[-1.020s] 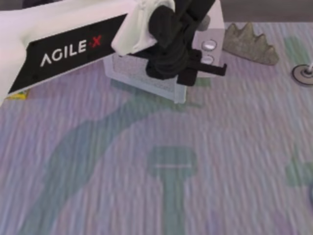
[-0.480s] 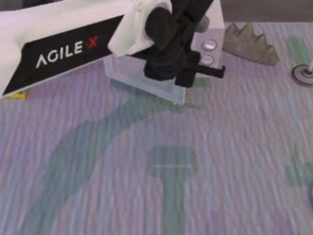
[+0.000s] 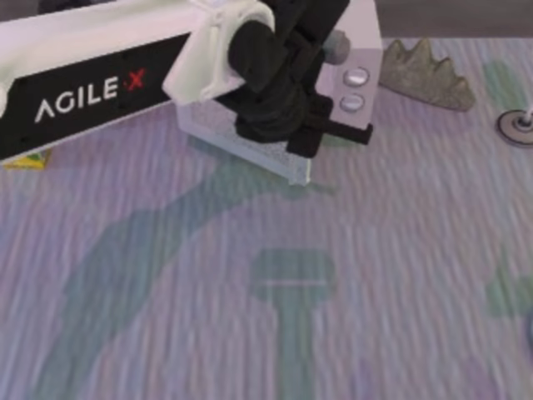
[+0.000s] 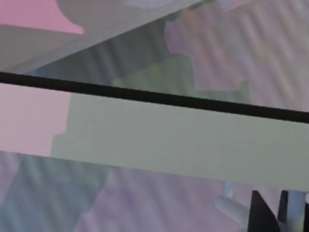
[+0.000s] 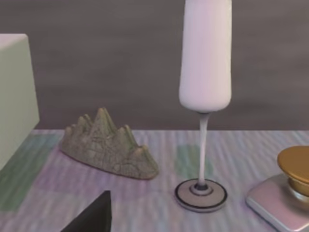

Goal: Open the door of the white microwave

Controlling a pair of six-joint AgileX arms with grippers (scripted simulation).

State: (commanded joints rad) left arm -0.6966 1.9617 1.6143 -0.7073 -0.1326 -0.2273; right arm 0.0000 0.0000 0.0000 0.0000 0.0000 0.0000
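The white microwave [image 3: 362, 50] stands at the back centre of the table, its two silver knobs [image 3: 356, 77] facing the front. Its door [image 3: 250, 147] hangs ajar, hinged on the left, with the free edge [image 3: 301, 171] swung out toward the front. My left gripper [image 3: 333, 132] reaches over the microwave to that free edge. In the left wrist view the door's pale panel [image 4: 183, 140] fills the middle, and the black fingers [image 4: 260, 215] are shut on its grey handle [image 4: 231, 208]. The right arm is parked off to the right; one black fingertip [image 5: 99, 212] shows.
A jagged stone-like ornament [image 3: 425, 75] lies right of the microwave. A tall white-shaded lamp [image 5: 203, 96] stands at the far right, its base [image 3: 520, 125] near the table's edge. A gold-topped object [image 5: 297, 169] sits beside it. A yellow item [image 3: 29, 158] lies at the left.
My left gripper has shifted left and toward the front. The door's free edge has swung farther out from the microwave with it.
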